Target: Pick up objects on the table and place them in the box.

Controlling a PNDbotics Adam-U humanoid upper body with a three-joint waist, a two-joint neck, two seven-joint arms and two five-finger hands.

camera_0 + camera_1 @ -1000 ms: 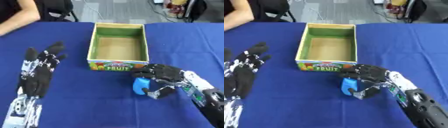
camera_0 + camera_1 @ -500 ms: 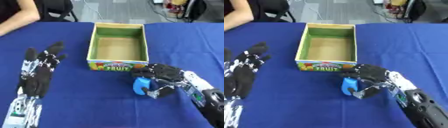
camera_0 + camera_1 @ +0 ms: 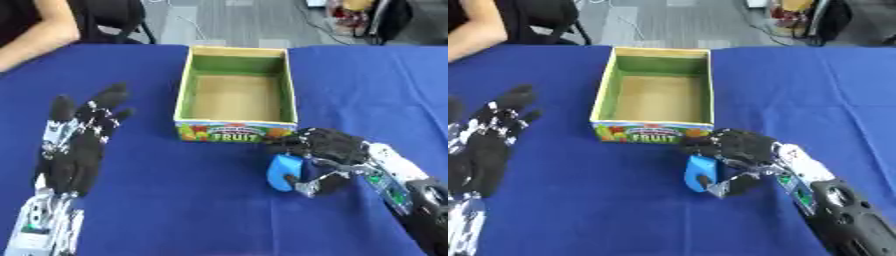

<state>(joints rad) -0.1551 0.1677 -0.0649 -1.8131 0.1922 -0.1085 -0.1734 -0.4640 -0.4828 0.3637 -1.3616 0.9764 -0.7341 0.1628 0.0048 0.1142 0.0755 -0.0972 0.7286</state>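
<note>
Objects: one blue piece | one box | right hand curled round piece | left hand spread flat

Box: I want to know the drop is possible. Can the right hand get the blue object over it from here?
Probably yes. The right hand is curled round the blue object just before the box's front wall, and the open top looks unobstructed.

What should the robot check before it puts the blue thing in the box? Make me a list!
1. Right hand curled round the small blue rounded object: ok.
2. Blue object lifted off the blue tablecloth: cannot tell.
3. Open cardboard fruit box with green inner walls has room inside: ok, nothing shows in it.
4. Way from the object to the box free: ok, the box stands just beyond it.
5. Left hand out of the way: ok, open at the left.
</note>
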